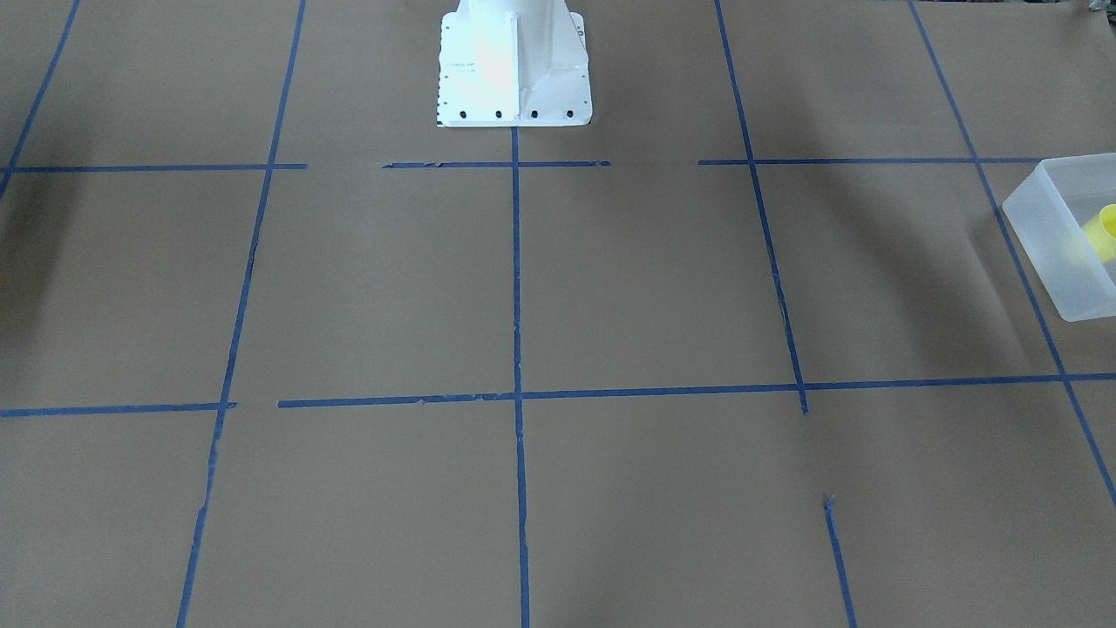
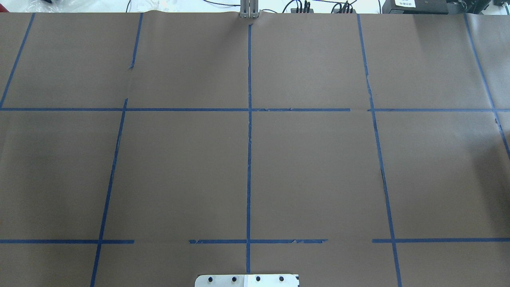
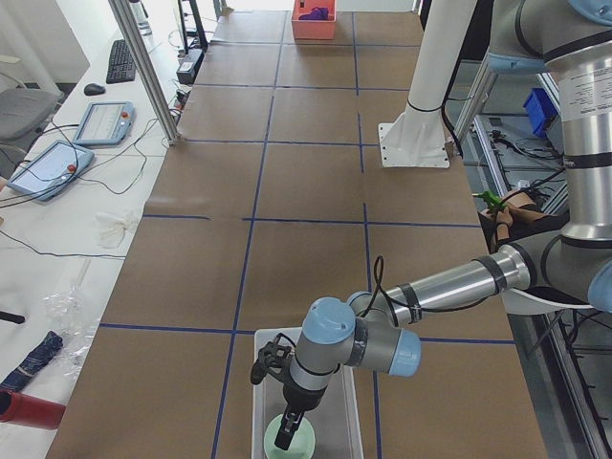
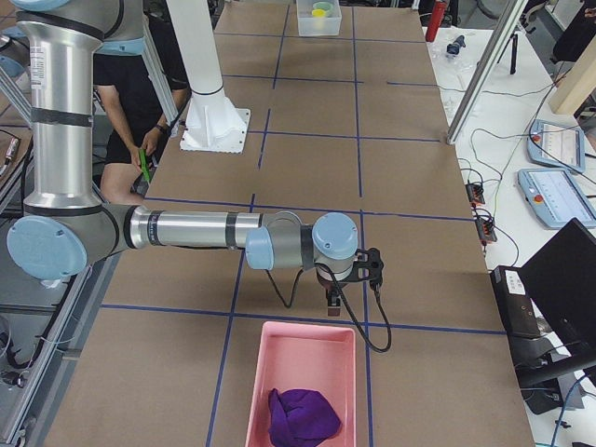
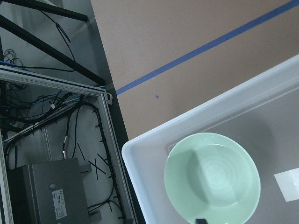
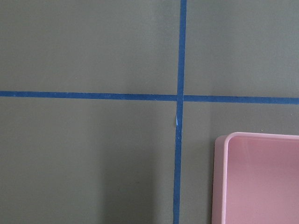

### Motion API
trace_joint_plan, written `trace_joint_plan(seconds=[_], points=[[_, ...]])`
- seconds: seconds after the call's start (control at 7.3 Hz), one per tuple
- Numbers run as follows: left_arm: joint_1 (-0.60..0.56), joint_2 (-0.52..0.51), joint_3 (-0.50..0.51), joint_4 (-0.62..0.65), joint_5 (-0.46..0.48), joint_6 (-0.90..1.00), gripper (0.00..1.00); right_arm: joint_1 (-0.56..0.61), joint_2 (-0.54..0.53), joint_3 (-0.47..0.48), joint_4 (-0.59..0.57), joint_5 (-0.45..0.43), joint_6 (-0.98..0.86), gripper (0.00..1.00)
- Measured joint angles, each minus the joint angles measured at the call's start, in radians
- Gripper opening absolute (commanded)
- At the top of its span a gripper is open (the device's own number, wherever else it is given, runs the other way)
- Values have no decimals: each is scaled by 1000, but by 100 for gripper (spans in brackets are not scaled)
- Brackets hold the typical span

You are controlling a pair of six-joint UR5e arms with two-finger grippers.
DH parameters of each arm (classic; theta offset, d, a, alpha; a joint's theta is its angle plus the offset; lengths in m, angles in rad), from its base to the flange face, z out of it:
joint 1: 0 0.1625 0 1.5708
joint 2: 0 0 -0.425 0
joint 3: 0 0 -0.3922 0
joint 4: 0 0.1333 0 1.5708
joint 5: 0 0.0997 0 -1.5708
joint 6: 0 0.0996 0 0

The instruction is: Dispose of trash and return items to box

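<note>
The frosted white box (image 1: pixel 1051 253) sits at the table's end on my left side. The yellow cup (image 1: pixel 1104 228) lies inside it. The box also shows far off in the exterior right view (image 4: pixel 318 20) with the cup (image 4: pixel 321 11). A pale green bowl (image 5: pixel 212 177) rests in the box (image 5: pixel 149 154). My left gripper (image 3: pixel 287 426) hangs over the bowl (image 3: pixel 304 442) inside the box (image 3: pixel 356 421); it is partly open and opening. My right gripper (image 4: pixel 332 298) hovers just beyond the pink bin (image 4: pixel 303 372); I cannot tell its state.
A purple cloth (image 4: pixel 303 414) lies in the pink bin, whose corner shows in the right wrist view (image 6: pixel 257 177). The white robot base (image 1: pixel 513 65) stands at mid table. Blue tape lines cross the brown surface. The table edge and a metal frame (image 5: pixel 107 140) lie beside the box.
</note>
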Motion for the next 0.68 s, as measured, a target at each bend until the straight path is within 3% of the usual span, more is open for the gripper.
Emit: trace_joint_plan(seconds=[0.27,0.68], points=[[-3,-11,-65,26,-64,-51,100,0,0,0,0,0,0,100],[0,-30,-224,225,-211,-224,100,0,0,1,0,0,0,100]])
